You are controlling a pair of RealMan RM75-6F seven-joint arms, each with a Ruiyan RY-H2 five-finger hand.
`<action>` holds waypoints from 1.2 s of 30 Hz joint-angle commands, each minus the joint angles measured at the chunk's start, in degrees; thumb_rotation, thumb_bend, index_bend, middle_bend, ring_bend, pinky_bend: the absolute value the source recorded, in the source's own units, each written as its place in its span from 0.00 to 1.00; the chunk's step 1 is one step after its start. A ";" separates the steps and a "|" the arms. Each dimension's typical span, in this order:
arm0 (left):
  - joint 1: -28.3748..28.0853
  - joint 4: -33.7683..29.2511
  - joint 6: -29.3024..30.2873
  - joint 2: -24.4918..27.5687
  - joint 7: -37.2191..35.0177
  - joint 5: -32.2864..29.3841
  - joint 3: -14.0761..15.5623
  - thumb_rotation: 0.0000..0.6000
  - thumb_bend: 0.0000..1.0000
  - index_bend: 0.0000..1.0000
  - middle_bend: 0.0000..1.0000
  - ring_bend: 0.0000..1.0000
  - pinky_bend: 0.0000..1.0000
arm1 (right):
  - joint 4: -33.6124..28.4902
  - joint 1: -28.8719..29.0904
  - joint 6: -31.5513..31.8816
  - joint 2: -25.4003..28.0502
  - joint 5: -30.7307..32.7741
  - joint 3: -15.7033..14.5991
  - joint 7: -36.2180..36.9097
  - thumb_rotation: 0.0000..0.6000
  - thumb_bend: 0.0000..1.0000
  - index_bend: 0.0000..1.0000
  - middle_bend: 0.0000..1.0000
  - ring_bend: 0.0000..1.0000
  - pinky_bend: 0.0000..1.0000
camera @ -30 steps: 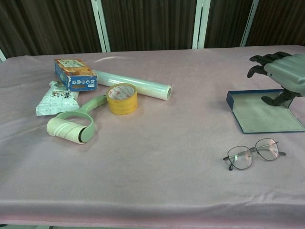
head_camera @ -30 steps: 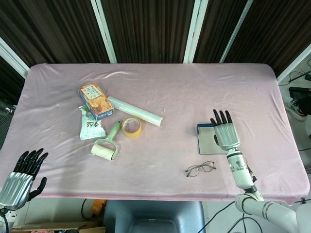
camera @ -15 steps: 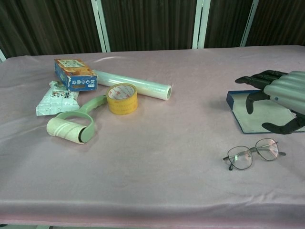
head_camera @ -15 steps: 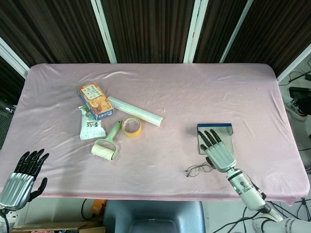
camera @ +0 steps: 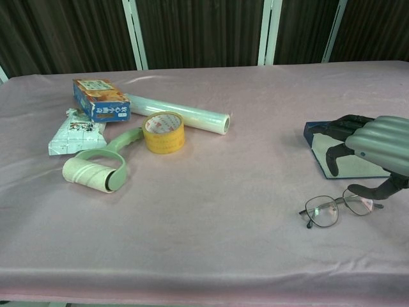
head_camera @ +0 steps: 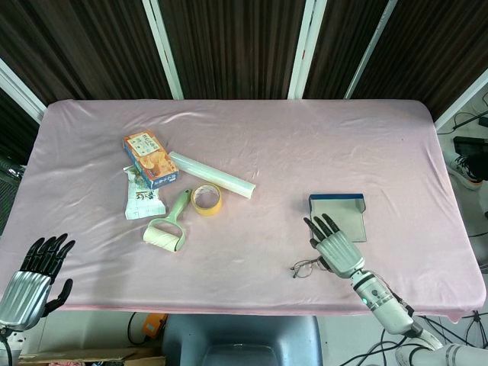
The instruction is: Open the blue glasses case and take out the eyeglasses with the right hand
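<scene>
The blue glasses case [head_camera: 338, 213] [camera: 340, 160] lies open and flat on the pink cloth at the right, its grey lining up. The eyeglasses [head_camera: 302, 268] [camera: 331, 208] lie on the cloth just in front of the case, outside it. My right hand [head_camera: 334, 245] [camera: 374, 150] hovers palm down with fingers spread over the case's near edge and the right lens, holding nothing. My left hand [head_camera: 32, 276] hangs at the table's near left corner with its fingers spread, empty and far from the case.
On the left half of the table lie an orange and blue box [head_camera: 149, 158], a white packet [head_camera: 141, 200], a clear film roll [head_camera: 212, 174], a yellow tape roll [head_camera: 206, 199] and a green lint roller [head_camera: 169, 225]. The table's front edge runs just below the eyeglasses.
My right hand has drawn back from over the case toward the table's front edge and lowered, and it now hovers above the eyeglasses. The left hand, case and glasses have not moved.
</scene>
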 commanded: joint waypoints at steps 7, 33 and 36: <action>-0.03 0.00 -0.08 0.00 -0.03 -0.03 -0.01 1.00 0.45 0.00 0.00 0.00 0.00 | -0.08 -0.07 -1.25 -0.33 -0.01 -0.62 -0.19 1.00 0.50 0.58 0.10 0.00 0.00; 0.15 0.26 0.42 0.07 -0.57 0.13 -0.04 1.00 0.45 0.00 0.00 0.00 0.00 | 1.14 0.09 -3.18 -1.92 -0.04 -1.02 -0.96 1.00 0.57 0.67 0.10 0.00 0.00; 0.14 0.27 0.43 0.07 -0.59 0.16 -0.04 1.00 0.45 0.00 0.00 0.00 0.00 | 1.17 0.05 -3.17 -1.96 -0.10 -1.06 -1.08 1.00 0.61 0.68 0.10 0.00 0.00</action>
